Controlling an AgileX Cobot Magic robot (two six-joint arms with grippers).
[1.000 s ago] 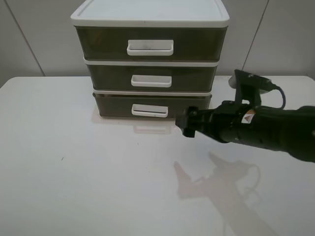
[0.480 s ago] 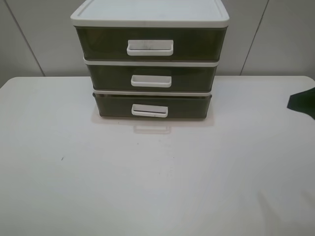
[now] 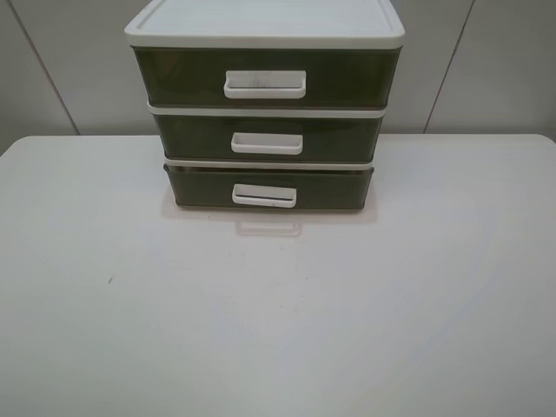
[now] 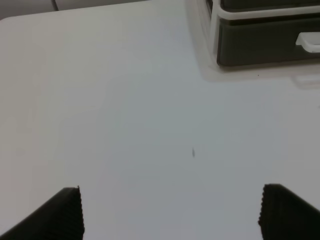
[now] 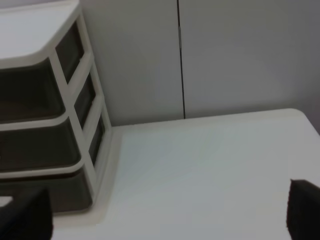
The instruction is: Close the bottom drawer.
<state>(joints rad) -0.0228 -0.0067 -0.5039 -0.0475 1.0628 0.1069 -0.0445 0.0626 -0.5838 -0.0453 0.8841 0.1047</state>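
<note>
The bottom drawer (image 3: pixel 269 186), olive-brown with a white loop handle (image 3: pixel 264 195), is the lowest of three in the white-framed unit (image 3: pixel 265 26). Its front stands about in line with the frame. Neither gripper shows in the exterior view. My left gripper (image 4: pixel 172 215) is open and empty above the bare table, well short of the drawer's corner (image 4: pixel 260 42). My right gripper (image 5: pixel 165 215) is open and empty, off to the unit's right side, where the bottom drawer (image 5: pixel 45 192) shows from the side.
The unit stands at the back middle of the white table (image 3: pixel 278 330), against a grey panelled wall (image 3: pixel 486 69). The middle drawer (image 3: pixel 268 137) and the taller top drawer (image 3: pixel 265 78) sit shut above the bottom one. A small dark speck (image 3: pixel 109 280) marks the table.
My right arm, which reached in front of the bottom drawer a second ago, has drawn back to the right and left the exterior view. The drawer unit has not moved.
</note>
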